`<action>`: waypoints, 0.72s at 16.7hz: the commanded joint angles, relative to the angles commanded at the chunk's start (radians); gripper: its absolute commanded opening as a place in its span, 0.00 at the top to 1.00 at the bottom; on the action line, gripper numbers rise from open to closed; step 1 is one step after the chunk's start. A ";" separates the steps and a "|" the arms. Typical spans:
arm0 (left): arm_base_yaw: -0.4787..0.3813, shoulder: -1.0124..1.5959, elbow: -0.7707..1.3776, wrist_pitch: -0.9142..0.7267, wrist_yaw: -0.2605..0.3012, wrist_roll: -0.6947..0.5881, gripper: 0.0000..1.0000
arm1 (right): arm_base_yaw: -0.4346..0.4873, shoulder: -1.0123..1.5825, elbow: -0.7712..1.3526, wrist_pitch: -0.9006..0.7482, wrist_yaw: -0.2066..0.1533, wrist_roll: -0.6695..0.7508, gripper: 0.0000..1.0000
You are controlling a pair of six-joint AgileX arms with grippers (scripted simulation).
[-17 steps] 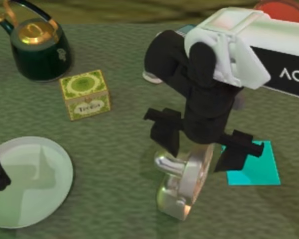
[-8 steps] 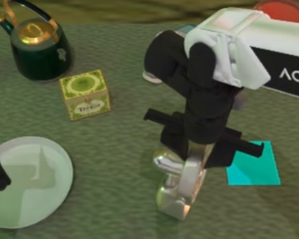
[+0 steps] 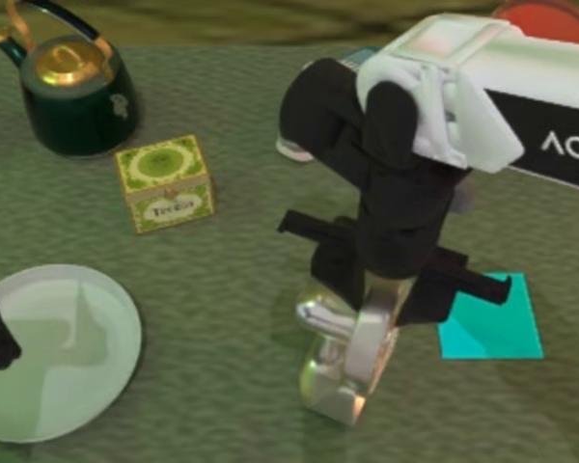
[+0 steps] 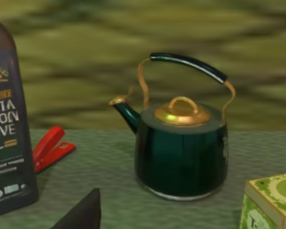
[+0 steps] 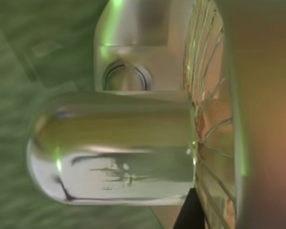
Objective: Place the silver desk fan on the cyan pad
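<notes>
Silver desk fan (image 3: 352, 362) stood on table just left of cyan pad (image 3: 492, 330), not yet on it | right gripper (image 3: 384, 287) clamped the grille edge from above, likely for lifting | left arm parked near-left by pale green plate (image 3: 58, 352), fingers unclear.

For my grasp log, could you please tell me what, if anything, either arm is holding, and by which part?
The right gripper is shut on the shiny silver desk fan, gripping the top of its round grille. The left arm, parked at the table's left edge, holds nothing.
</notes>
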 joint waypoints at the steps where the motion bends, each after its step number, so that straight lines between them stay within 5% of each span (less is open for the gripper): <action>1: 0.000 0.000 0.000 0.000 0.000 0.000 0.00 | 0.002 0.001 0.014 -0.014 0.000 0.000 1.00; 12: 0.000 0.000 0.000 0.000 0.000 0.000 0.00 | 0.001 -0.003 0.185 -0.190 0.000 0.002 1.00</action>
